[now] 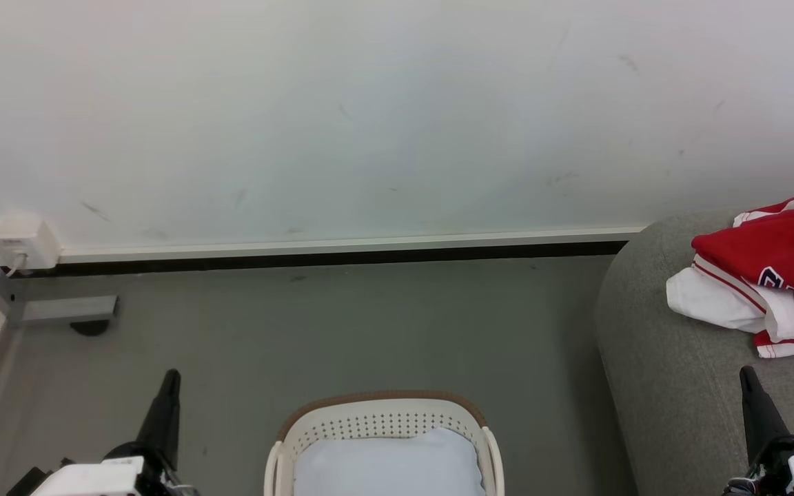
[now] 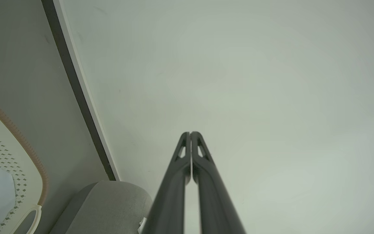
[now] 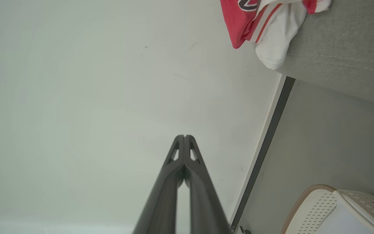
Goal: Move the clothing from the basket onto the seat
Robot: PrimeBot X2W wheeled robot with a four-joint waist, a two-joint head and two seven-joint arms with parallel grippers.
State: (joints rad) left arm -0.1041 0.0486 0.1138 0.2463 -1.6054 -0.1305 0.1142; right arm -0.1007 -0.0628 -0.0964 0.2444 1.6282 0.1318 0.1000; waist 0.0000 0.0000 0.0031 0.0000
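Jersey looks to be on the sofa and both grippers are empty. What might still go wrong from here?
1. The jersey lies bunched near the sofa's rounded end, a white fold at its edge in the right wrist view; it may slide off.
2. The shut right gripper is near it; a careless swing might drag it.
3. The pale blue cloth lying in the basket might get picked by mistake.
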